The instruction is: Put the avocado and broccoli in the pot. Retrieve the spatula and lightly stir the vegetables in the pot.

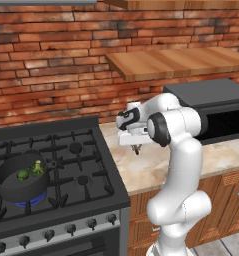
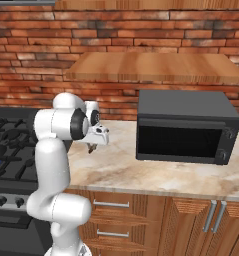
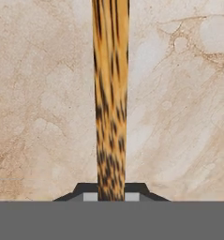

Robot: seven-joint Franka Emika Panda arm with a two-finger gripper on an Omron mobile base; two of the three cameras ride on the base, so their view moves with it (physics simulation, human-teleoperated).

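- Gripper (image 1: 136, 148): held above the marble counter (image 1: 156, 165), just right of the stove (image 1: 66, 165), pointing down. In the right base view the gripper (image 2: 92, 148) hangs behind the arm's elbow, to its right, left of the microwave (image 2: 186, 127).
- Spatula (image 3: 111, 93): in the hand view a brown, dark-streaked wooden strip runs straight up from between the two dark fingertips (image 3: 87, 191) to the top edge, over the pale counter (image 3: 43, 93). The gripper (image 3: 111, 194) is clenched on it, a tip on either side of the wood. Its wider head cannot be made out. In the base views only a small dark stub shows below the hand, too small to read.
- Pot (image 1: 11, 187): dark grey, round, straight-sided, standing on the near left burner of the stove, well apart from the gripper and to its left. A blue flame shows under its base.
- Avocado (image 1: 23, 175): small, round, dark green, inside the pot toward its left.
- Broccoli (image 1: 38, 168): lighter yellow-green, lumpy, inside the pot, just right of the avocado and toward the far rim. Whether the two touch cannot be told.
- Microwave (image 1: 216, 107): black box on the counter at the far right, beneath a wooden shelf (image 1: 181, 62) fixed to the brick wall (image 1: 46, 60).
- Cabinets (image 2: 156, 220): wooden fronts with metal handles under the counter.
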